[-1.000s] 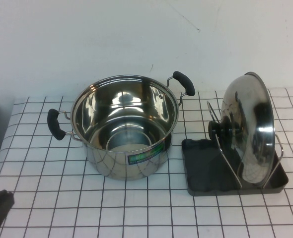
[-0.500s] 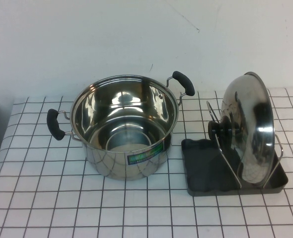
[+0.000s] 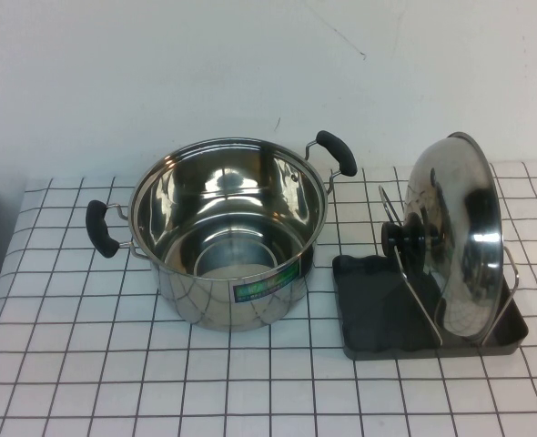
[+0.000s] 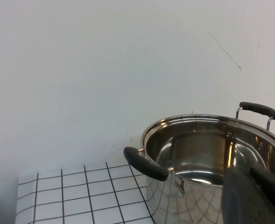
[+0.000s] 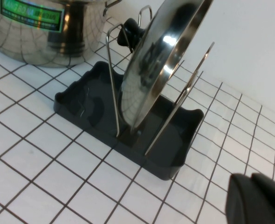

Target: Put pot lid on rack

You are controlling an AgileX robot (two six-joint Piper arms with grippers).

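Both pincers are out of the high view. Part of the left pincer (image 4: 256, 196) shows as a dark blurred shape at the edge of its own wrist view, with its fingers together and nothing held; it sits near the pot (image 4: 212, 161), on the side of the nearer black handle (image 4: 144, 163). Part of the right pincer (image 5: 258, 198) shows likewise in its wrist view, fingers together and empty, above the worktop (image 5: 39, 172) and apart from the rack (image 5: 128, 126).

In the high view, the pot lid (image 3: 460, 237) stands on edge in the rack (image 3: 378, 319), leaning a little, its black knob (image 3: 403, 242) facing the pot (image 3: 227, 232). Its lower rim sits in the dark grey tray, held between the upright wire loops (image 3: 414, 273). The rack is on the right part of the worktop (image 3: 86, 364), just beside the pot and not touching it as far as can be seen.

The pot stands open, its shiny inside bare, with one black handle (image 3: 102, 228) toward the left and the other (image 3: 337, 152) toward the back wall (image 3: 159, 73). A green label (image 3: 268, 289) is on its front. A white cloth with a black grid covers the worktop.
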